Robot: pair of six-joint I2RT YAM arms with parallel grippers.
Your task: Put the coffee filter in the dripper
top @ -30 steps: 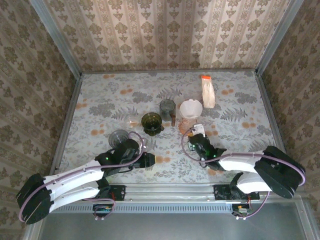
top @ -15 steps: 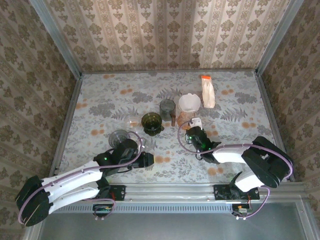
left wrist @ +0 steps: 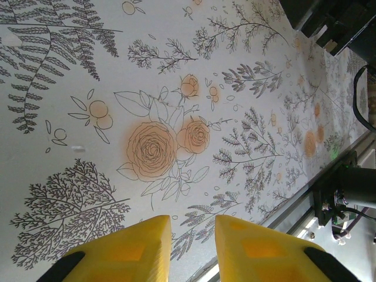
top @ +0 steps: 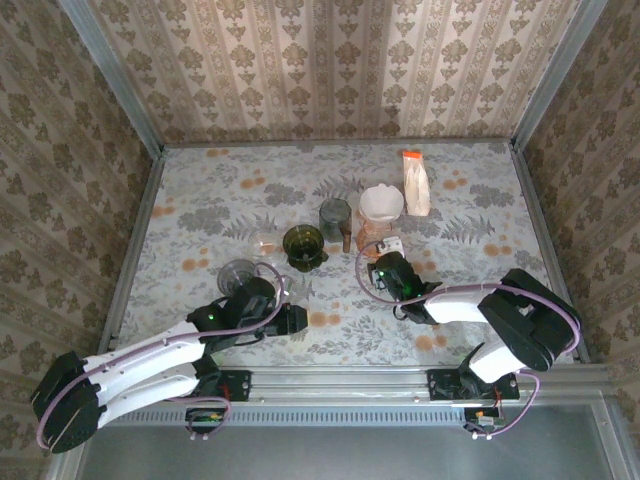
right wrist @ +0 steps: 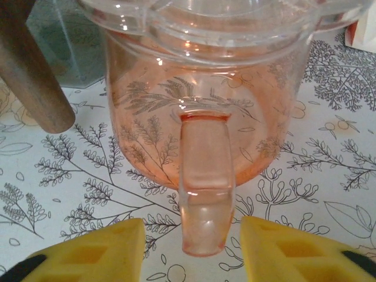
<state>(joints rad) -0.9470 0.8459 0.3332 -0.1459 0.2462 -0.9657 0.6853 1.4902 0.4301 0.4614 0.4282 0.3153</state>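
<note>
Shows the filter (top: 381, 203) sitting in the dripper (right wrist: 194, 23), on top of the pink jug (right wrist: 135, 111), toward the back of the table (left wrist: 88, 70). Finds the right gripper (right wrist: 191, 232) low before the jug, fingers well apart either side of its handle (right wrist: 202, 176), gripping nothing. Finds the left gripper (left wrist: 192, 226) over bare table, fingers slightly apart, empty.

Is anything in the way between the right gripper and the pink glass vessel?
Nothing visible. The pink glass vessel has its glass handle directly between the open fingers of the right gripper; the wooden handle stands off to the side.
</note>
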